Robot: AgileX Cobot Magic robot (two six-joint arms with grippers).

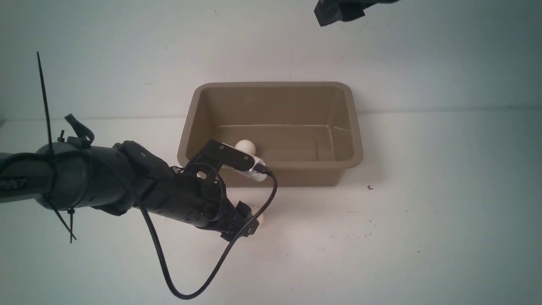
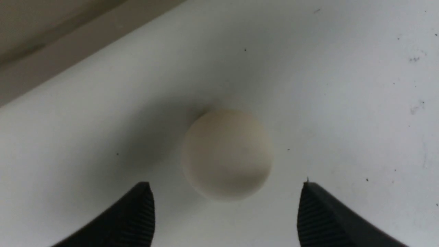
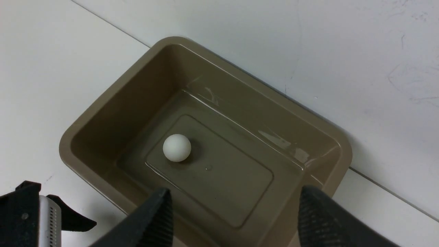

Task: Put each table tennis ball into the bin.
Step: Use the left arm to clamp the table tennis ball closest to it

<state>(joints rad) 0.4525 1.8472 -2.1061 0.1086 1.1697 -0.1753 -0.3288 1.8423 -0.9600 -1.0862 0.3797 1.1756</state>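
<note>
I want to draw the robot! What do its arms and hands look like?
The left arm is dark grey and black, rounded, with thin black ties poking out and a looping black cable. Both hands, left and right, have dark fingers.

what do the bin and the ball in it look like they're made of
Bin: probably molded plastic, smooth with a slight sheen; glossy reflections along its inner walls suggest it.
Ball: likely thin plastic, matte off-white, with only soft shading.
</note>
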